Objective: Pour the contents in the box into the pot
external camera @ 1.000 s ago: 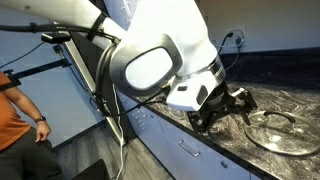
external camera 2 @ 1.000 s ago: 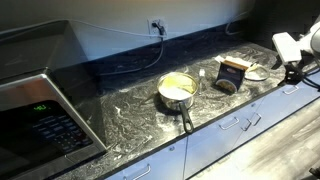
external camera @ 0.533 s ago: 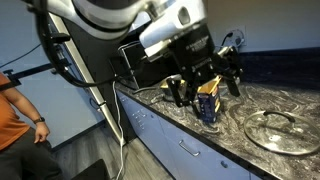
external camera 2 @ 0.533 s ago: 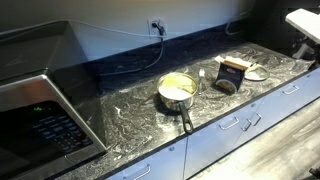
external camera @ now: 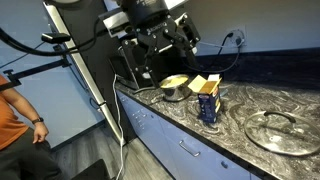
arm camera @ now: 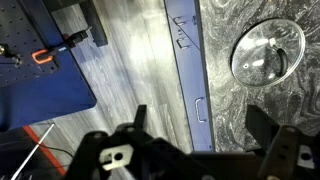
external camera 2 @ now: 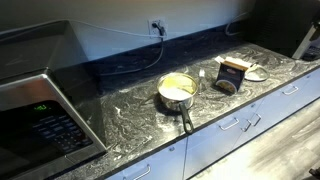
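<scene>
The box (external camera: 208, 104), dark blue with open yellow flaps, stands upright on the dark marble counter (external camera: 250, 105). It also shows in an exterior view (external camera 2: 232, 73). The pot (external camera: 176, 86) sits just behind it, silver with a pale inside and its handle toward the counter edge (external camera 2: 177, 91). My gripper (external camera: 168, 42) hangs high above the counter's front edge, off to the side of the pot and box, touching neither. In the wrist view its two dark fingers (arm camera: 205, 130) are spread apart with nothing between them, over the counter edge and drawers.
A flat glass lid (external camera: 275, 130) with a metal rim lies on the counter beside the box; it also shows in the wrist view (arm camera: 267, 52). A microwave (external camera 2: 40, 115) stands at one end. A person in orange (external camera: 15, 110) stands on the floor nearby.
The arm has swung up and away from counter level near the lid to high above the counter's front edge. The box, pot and lid have not moved.
</scene>
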You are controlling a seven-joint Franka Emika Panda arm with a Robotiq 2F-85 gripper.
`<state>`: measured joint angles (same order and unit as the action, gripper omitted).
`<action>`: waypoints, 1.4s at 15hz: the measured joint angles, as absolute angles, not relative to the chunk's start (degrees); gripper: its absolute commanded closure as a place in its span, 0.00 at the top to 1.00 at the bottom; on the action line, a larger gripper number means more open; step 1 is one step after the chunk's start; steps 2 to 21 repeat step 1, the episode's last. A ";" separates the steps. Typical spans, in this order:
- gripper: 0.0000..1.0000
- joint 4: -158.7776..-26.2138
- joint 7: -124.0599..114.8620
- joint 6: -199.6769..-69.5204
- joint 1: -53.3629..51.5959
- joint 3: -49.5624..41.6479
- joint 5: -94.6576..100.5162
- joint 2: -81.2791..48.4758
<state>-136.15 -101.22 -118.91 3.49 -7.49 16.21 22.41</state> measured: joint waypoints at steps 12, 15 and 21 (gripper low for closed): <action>1.00 -136.15 -101.15 -118.85 3.54 -7.42 16.21 22.46; 1.00 -136.15 -101.15 -118.85 3.54 -7.42 16.21 22.46; 1.00 -136.15 -101.15 -118.85 3.54 -7.42 16.21 22.46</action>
